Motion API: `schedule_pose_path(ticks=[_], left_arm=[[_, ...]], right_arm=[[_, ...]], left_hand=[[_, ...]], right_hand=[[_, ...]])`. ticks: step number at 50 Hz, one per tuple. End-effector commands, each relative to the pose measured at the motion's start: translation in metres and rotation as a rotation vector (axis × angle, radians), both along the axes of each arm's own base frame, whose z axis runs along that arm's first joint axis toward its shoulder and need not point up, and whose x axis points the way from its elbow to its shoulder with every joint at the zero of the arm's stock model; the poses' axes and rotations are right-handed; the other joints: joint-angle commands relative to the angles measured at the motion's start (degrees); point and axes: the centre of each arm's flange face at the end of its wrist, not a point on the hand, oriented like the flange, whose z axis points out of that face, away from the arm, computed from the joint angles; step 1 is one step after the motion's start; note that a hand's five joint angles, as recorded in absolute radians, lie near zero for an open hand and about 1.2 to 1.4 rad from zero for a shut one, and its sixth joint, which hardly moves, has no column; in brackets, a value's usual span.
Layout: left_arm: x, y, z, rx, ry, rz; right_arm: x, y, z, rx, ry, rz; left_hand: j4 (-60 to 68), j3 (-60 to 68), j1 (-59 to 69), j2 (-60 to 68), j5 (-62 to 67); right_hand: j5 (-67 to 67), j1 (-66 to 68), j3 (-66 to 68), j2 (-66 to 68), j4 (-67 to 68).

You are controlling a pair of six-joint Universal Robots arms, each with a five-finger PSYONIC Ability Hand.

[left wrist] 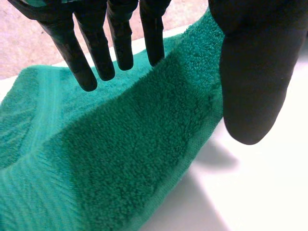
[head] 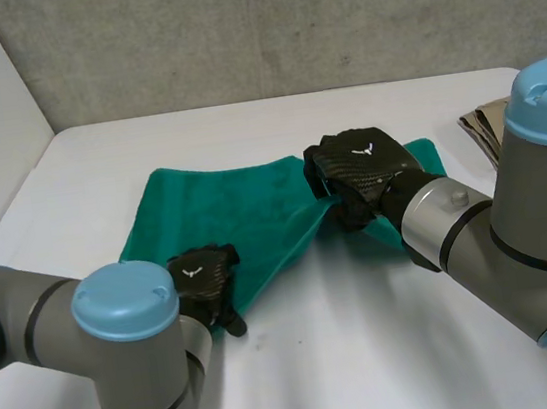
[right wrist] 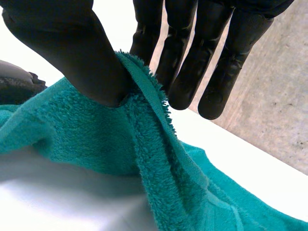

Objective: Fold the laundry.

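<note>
Nearest me, my left robot hand rests on the near corner of the towel, fingers straight and relaxed, gripping nothing. The green towel lies spread on the white tabletop, mostly flat, its near edge slanting away from that corner. Farther along that edge, my right robot hand pinches the towel's hem between thumb and fingers and holds it raised off the tabletop, so the cloth tents up beneath it. Beyond the towel's far right corner sits a folded cloth, well apart. I judge the fold barely begun: one edge is lifted, nothing is laid over yet, and every crease is left to make.
</note>
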Motion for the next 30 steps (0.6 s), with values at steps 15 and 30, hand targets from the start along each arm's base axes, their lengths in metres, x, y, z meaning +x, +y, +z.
schedule_pose_path(ticks=[15,30], left_arm=[[-0.031,0.025,0.016,-0.053,0.210,-0.048],[0.016,-0.027,-0.001,-0.159,0.033,0.300]], right_arm=[[0.007,0.008,0.008,0.026,-0.062,0.017],[-0.001,0.009,0.007,0.024,-0.058,0.000]], left_hand=[[1.3,0.8,0.0,0.8,1.5],[3.2,2.6,1.9,2.7,3.3]], right_hand=[[13.1,23.3,12.3,12.6,11.9],[13.1,23.3,12.3,12.6,11.9]])
